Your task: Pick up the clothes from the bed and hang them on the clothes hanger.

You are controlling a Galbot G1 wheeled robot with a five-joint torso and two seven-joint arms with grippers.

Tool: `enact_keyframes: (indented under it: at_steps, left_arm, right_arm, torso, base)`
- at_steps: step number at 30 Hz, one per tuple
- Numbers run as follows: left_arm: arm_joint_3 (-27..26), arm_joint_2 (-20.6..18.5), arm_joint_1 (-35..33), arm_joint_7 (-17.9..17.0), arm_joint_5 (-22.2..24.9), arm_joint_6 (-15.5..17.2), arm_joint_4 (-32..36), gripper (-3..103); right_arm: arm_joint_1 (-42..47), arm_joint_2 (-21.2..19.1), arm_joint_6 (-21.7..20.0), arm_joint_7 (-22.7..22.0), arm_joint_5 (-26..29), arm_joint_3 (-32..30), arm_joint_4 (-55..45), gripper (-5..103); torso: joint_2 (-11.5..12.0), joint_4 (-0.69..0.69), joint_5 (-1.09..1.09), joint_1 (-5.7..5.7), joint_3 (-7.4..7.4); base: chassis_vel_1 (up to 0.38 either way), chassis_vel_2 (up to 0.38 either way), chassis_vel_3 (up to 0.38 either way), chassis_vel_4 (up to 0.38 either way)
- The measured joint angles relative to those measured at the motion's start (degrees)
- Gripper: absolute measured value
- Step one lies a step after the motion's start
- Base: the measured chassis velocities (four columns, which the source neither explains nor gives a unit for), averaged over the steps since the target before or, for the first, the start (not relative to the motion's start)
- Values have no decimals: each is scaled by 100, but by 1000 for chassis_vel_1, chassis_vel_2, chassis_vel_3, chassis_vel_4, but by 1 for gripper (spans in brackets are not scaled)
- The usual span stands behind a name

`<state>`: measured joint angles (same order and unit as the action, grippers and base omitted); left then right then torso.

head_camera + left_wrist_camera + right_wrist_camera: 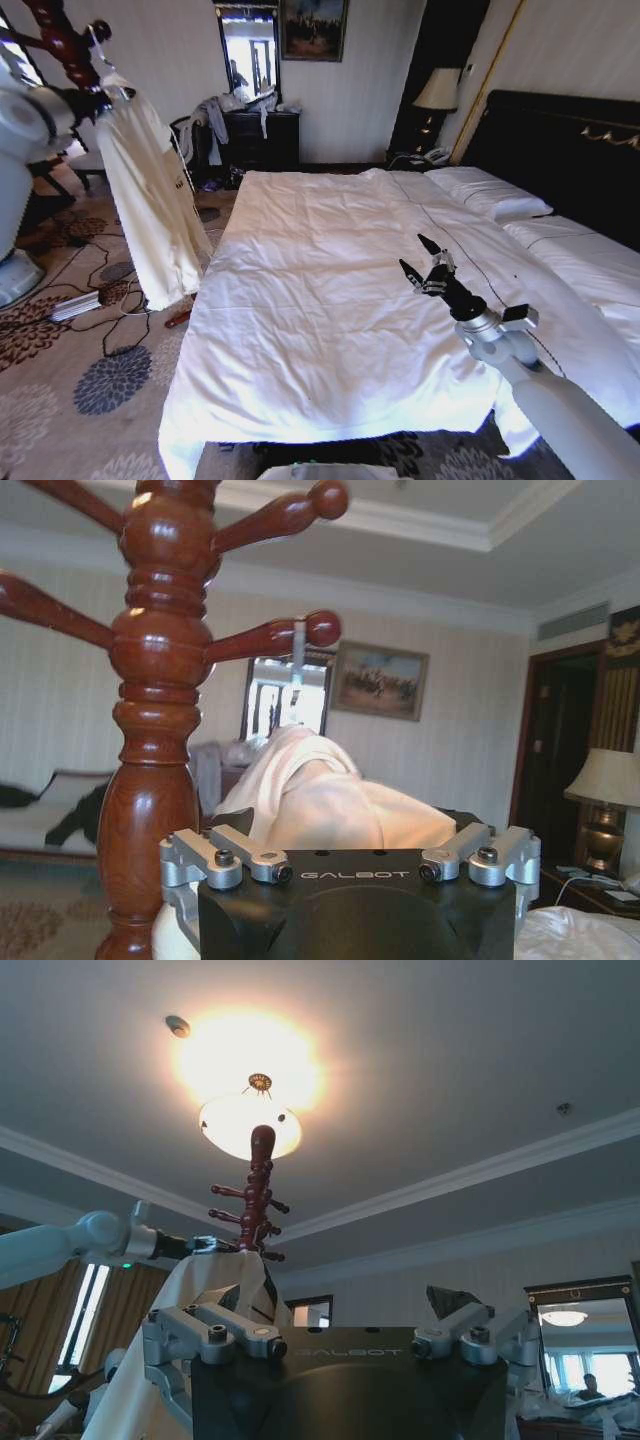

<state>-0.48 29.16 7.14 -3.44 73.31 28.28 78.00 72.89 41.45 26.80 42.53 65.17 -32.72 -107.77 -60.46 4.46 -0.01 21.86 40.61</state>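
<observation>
At the wooden pole (62, 40), left gripper (92, 103) open beside hung clothes (150, 200); right gripper (428, 268) open, empty; hook (298, 650) could slip off if bumped.

Wooden pole (150, 730) standing on patterned carpet (110, 385). Framed painting (313, 28) hanging on far wall above dark dresser (262, 138). Table lamp (437, 92) sitting in corner. Ceiling light (250, 1120) glowing.

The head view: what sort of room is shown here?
Probably a hotel bedroom: a wide bed with white pillows against a tall black headboard, a bedside lamp, and a framed painting.
</observation>
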Motion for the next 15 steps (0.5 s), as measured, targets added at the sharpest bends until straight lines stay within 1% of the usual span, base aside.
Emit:
enact_keyframes:
  at_steps: [1,2,3,5,6,8,9,10,11,12,13,14,15]
  left_arm:
    - [0,0,0,0,0,0,0,99]
    - [-187,-139,-288,35,0,-153,216,100]
    - [-365,-290,-608,88,14,-333,430,100]
    - [-606,-534,-1149,131,19,-590,733,100]
    - [-606,-534,-1149,131,19,-590,733,100]
    - [-888,-730,-1665,133,5,-709,1008,100]
    - [-1091,-804,-1940,134,-11,-736,1137,100]
    - [-1575,-917,-2525,127,-42,-774,1394,100]
    - [-1575,-917,-2525,127,-42,-774,1394,100]
    - [-1823,-964,-2871,110,-66,-790,1550,100]
    - [-1972,-975,-3146,57,-91,-804,1702,100]
    - [-2038,-951,-3347,8,-107,-816,1832,100]
    - [-2053,-828,-3529,-143,-90,-821,2013,100]
  right_arm:
    - [0,0,0,0,0,0,0,100]
    - [42,5,0,-15,4,-16,-25,100]
    - [87,16,-4,-41,31,-34,-63,100]
    - [144,47,-34,-81,112,-49,-119,100]
    - [144,47,-34,-81,112,-49,-119,100]
    - [206,97,-68,-138,177,-63,-173,100]
    - [237,120,-81,-179,193,-64,-197,100]
    - [304,166,-100,-281,215,-68,-252,100]
    - [304,166,-100,-281,215,-68,-252,100]
    - [348,186,-117,-343,224,-75,-284,100]
    - [423,222,-153,-433,226,-109,-334,100]
    - [514,254,-188,-534,197,-172,-395,100]
    - [721,330,-243,-833,71,-327,-541,100]
  torso:
    - [0,0,0,0,0]
    - [1,2,0,0,0]
    - [0,2,2,1,0]
    - [0,0,1,0,0]
    - [0,0,1,0,0]
    - [0,0,-1,0,0]
    - [0,1,-1,1,1]
    - [0,1,3,2,0]
    - [0,1,3,2,0]
    - [0,-2,4,1,0]
    - [0,-6,4,0,0]
    - [0,-8,3,0,0]
    - [0,-3,-3,0,0]
  base:
    - [0,0,0,0]
    - [0,0,0,0]
    - [0,0,0,0]
    - [0,0,0,0]
    - [0,0,0,0]
    - [0,0,0,0]
    - [0,0,0,0]
    - [0,0,0,0]
    - [0,0,0,0]
    - [0,0,0,0]
    - [0,0,0,0]
    - [0,0,0,0]
    - [0,0,0,0]
